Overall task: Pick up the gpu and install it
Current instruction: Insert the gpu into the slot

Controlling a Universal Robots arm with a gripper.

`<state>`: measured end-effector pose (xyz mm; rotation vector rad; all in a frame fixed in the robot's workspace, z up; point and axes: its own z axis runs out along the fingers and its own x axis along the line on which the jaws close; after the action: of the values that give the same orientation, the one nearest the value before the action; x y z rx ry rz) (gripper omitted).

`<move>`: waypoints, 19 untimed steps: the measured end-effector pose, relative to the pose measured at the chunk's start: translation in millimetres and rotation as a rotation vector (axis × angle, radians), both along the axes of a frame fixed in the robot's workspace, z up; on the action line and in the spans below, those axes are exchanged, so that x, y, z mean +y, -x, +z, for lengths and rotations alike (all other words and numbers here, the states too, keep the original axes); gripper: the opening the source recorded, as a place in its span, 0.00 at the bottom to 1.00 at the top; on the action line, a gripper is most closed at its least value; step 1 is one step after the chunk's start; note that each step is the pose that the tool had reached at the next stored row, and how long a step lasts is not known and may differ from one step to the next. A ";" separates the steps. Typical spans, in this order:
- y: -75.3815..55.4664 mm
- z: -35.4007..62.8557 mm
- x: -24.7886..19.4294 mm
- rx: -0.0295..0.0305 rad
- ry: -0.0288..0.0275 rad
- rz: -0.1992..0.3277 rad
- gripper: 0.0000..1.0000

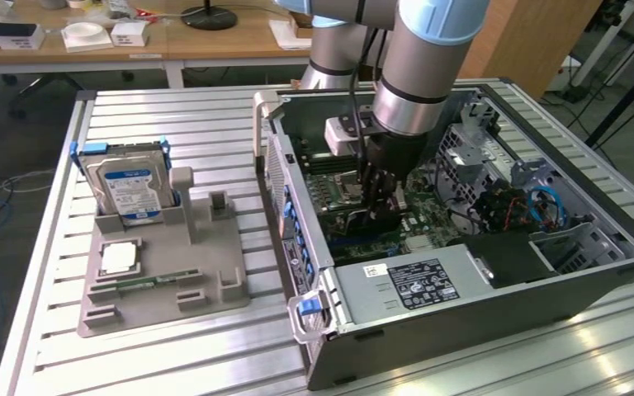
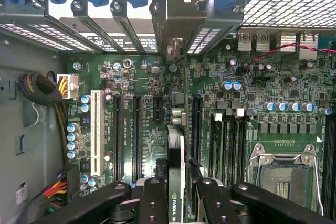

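Note:
My gripper (image 1: 381, 200) reaches down into the open computer case (image 1: 581, 289), over the motherboard. It is letting go of the gpu (image 2: 176, 153), a thin dark card standing edge-on between the two black fingers (image 2: 153, 200). A green logo shows on the card's edge. The card sits in its slot on the green motherboard (image 2: 247, 103), lined up along the long black expansion slots (image 2: 137, 129), with its far end toward the rear slot covers (image 2: 173, 30). In the exterior view the gpu (image 1: 380, 219) is a dark piece under the fingers, low inside the case.
A grey fixture (image 1: 163, 280) on the slatted table holds a silver hard drive (image 1: 130, 188), a square processor chip (image 1: 119, 257) and a memory stick (image 1: 146, 282). Inside the case are the power supply (image 1: 428, 282), the processor socket (image 2: 283, 177), a white slot (image 2: 96, 129) and cable bundles (image 2: 39, 90).

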<state>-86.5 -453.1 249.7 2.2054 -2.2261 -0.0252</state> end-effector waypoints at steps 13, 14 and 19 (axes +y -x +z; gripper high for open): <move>0.1 -0.9 0.0 0.0002 0.0014 0.000 0.26; 0.1 -0.8 0.0 0.0002 0.0015 0.000 0.26; 0.1 -0.8 0.0 0.0002 0.0014 0.000 0.26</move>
<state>-86.6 -453.1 248.9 2.2044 -2.2254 -0.0239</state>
